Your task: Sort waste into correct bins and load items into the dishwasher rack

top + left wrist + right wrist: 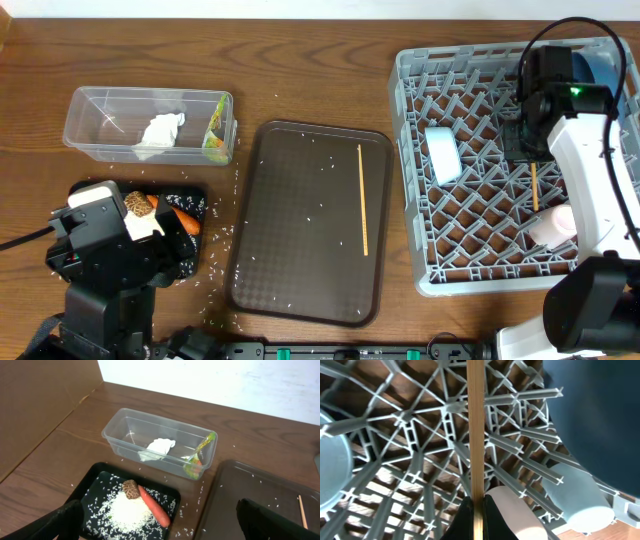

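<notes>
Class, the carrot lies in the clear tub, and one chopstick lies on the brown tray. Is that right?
Not quite: the carrot lies in the black tray, as the left wrist view shows. One chopstick does lie on the brown tray.

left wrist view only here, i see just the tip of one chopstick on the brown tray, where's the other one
Observer: The right gripper is shut on the other chopstick, over the rack.
Operator: anything loaded in the rack yet
Observer: Yes, a blue bowl sits in it.
Operator: and the one i can see, how's it lying
Observer: The tray chopstick lies flat on the brown tray, along the side nearest the rack.
</notes>
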`<state>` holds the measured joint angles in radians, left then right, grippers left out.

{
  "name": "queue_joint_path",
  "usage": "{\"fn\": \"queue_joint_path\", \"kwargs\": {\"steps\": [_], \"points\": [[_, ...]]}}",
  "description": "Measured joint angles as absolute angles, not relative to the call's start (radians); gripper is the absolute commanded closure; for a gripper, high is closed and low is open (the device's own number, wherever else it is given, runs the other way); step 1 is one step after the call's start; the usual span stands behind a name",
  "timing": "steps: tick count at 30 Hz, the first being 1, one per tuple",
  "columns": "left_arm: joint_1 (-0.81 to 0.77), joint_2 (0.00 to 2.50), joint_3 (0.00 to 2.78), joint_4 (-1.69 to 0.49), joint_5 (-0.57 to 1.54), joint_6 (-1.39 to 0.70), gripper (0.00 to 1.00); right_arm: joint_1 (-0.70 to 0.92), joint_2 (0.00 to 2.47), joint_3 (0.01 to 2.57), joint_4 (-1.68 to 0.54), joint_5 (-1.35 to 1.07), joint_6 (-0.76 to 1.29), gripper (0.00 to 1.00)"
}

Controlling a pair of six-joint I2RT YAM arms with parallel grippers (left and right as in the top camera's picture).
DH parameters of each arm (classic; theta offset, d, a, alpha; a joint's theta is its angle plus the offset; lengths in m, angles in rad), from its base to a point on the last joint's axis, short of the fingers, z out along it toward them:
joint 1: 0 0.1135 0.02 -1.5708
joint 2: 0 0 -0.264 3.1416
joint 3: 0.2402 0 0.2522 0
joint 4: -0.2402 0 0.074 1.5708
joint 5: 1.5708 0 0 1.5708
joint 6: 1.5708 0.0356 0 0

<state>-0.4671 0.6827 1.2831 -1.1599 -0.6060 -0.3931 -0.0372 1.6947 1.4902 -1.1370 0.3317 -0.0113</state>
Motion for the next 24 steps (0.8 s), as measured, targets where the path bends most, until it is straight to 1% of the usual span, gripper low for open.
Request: {"fn": "queue_joint_path", "kwargs": {"steps": [2, 5, 6, 13, 16, 18, 19, 24], "points": [[-0.467, 0.683, 1.283, -1.160, -0.606, -0.393, 0.02, -0.035, 1.687, 1.490, -1.142, 0.325, -0.013, 0.82], [-0.467, 0.683, 1.283, -1.160, -0.606, -0.393, 0.02, -0.022, 1.670, 1.490, -1.163, 0.282, -0.014, 0.64], [-0.467, 0.683, 1.283, -1.160, -0.606, -0.393, 0.02, -0.012, 1.659, 1.490, -1.169, 0.263, -0.016, 0.62], [-0.467, 0.683, 1.283, -1.160, -0.606, -0.393, 0.02, 0.108, 1.543, 1.490, -1.178, 0.159, -0.005, 0.60], [-0.467, 0.683, 1.283, -1.160, -0.606, -0.393, 0.02, 0.233, 1.500, 1.490, -1.158, 0.103, 0.002, 0.59], [-0.467, 0.683, 1.283, -1.160, -0.606, -0.393, 0.02, 0.327, 1.490, 1.490, -1.143, 0.078, 0.024, 0.62], [-0.467, 0.683, 1.283, -1.160, -0.606, -0.393, 0.02, 0.376, 1.490, 1.490, -1.131, 0.068, 0.042, 0.65], [-0.467, 0.683, 1.283, -1.160, -0.606, -0.393, 0.02, 0.533, 1.523, 1.490, -1.082, 0.052, 0.167, 0.65]]}}
